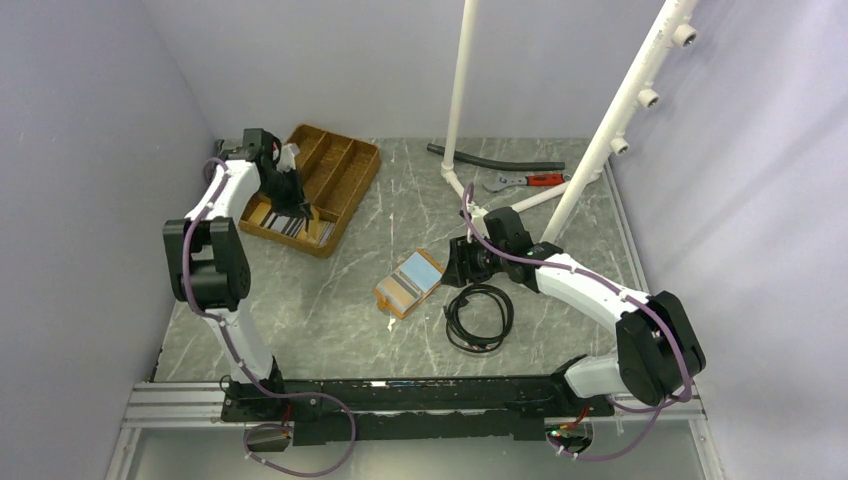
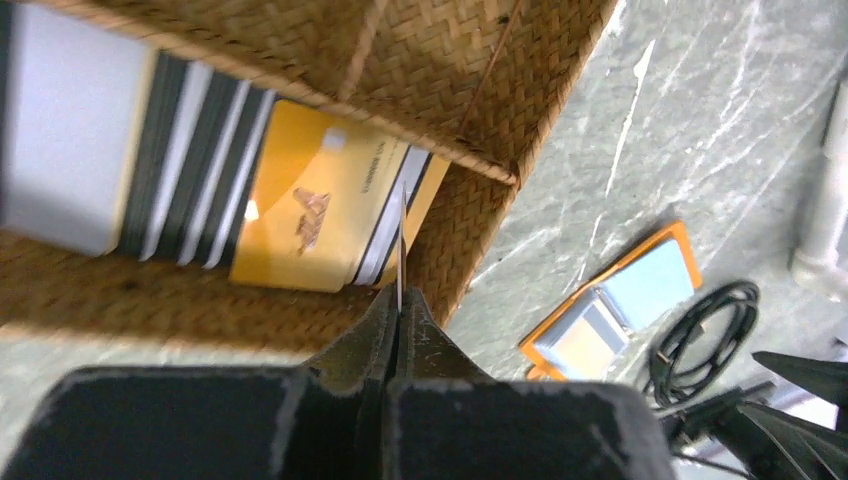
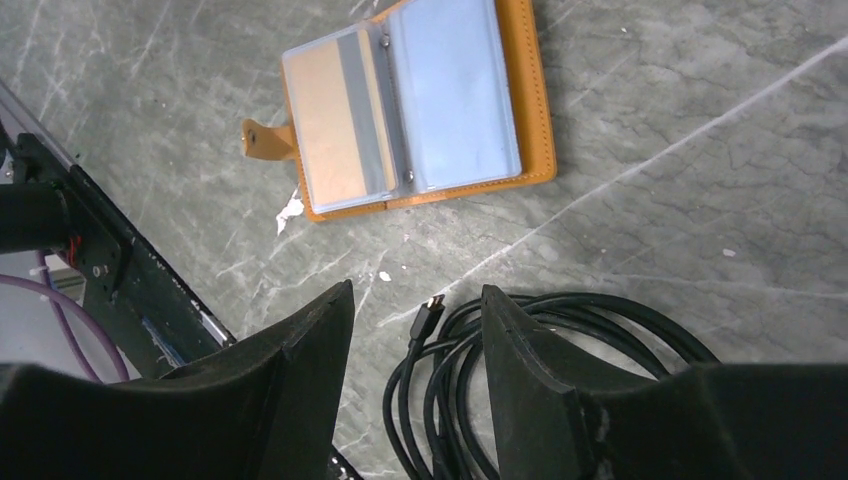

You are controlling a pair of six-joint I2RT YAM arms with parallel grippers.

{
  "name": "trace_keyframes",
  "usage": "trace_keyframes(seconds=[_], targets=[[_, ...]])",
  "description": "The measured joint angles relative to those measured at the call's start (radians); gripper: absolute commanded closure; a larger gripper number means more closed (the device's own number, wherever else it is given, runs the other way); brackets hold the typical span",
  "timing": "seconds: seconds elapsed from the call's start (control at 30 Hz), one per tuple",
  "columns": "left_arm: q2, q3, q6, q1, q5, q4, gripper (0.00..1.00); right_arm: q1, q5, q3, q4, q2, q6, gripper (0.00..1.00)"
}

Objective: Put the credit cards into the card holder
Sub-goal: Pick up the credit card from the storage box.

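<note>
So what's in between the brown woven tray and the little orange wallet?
Just bare grey marble table between the brown woven tray and the open orange card holder; the top view shows it.

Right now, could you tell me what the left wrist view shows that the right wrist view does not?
Left wrist only: the woven tray with its row of cards, and the left fingers pinching one card by its edge. Right wrist only: the right fingers standing apart and a snap tab. Both: the open holder, the black cable and the table.
</note>
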Motion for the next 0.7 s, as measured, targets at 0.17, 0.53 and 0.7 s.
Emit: trace_keyframes(seconds=[0.17,0.53,0.7], targets=[[-0.162,-0.003,-0.056,-0.019,-0.090,-0.013,1.00,0.000,0.027,0.019,-0.031,0.005,-0.005,0.47],[-0.599,-0.727,-0.666,-0.383,0.164,1.004,1.00,0.022,-0.148,0.024,0.185,0.018,0.237,0.39],[-0.566,-0.894,-0.836,-0.516,0.100,1.332,1.00,0.032,-0.192,-0.033,0.389,0.003,0.401,0.41]])
